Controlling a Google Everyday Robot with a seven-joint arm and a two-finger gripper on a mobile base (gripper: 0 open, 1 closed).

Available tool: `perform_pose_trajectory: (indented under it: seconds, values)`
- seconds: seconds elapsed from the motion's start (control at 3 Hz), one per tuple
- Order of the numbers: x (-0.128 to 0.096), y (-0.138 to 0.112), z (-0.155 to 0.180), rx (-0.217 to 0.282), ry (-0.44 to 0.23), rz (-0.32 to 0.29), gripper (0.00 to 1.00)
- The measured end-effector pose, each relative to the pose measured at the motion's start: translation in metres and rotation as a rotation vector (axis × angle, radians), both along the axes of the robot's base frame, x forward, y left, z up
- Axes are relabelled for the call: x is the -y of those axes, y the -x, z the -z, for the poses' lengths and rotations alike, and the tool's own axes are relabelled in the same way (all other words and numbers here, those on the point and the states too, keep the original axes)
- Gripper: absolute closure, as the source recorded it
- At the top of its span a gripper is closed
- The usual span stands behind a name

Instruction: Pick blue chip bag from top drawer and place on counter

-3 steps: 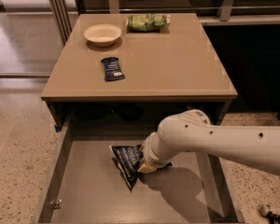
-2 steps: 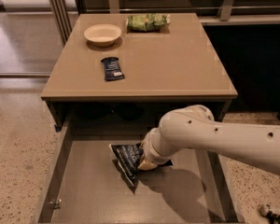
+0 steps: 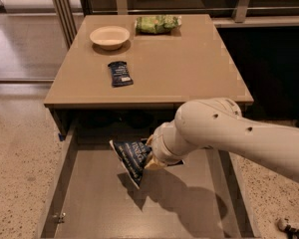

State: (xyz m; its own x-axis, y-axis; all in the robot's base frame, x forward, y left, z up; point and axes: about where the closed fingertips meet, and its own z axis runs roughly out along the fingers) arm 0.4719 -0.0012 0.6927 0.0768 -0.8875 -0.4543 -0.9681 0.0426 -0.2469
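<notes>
the one blue chip bag [image 3: 131, 156] hung tilted above the grey floor of the open top drawer [image 3: 99, 203], its middle clamped in the end effector [image 3: 153, 162], just below the table [image 3: 189, 68] front. one thick white arm [image 3: 229, 133] crossed the drawer's right side. on the table lay one cream bowl [image 3: 109, 36], one green bag [image 3: 157, 24] and one dark-blue packet [image 3: 120, 73].

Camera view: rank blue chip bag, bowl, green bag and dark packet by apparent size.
1. blue chip bag, though nearest the camera, held by the pincer in the top drawer.
2. bowl and green bag, about alike.
3. dark packet.
</notes>
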Motion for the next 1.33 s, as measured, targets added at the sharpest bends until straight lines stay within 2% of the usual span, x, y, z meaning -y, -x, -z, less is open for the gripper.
perform_pose_trajectory:
  seconds: [0.67,1.33]
  values:
    - [-0.017,-0.007,-0.069,0.053,0.015,-0.047,1.0]
    - [-0.032,-0.023,-0.144,0.131,0.094,-0.087,1.0]
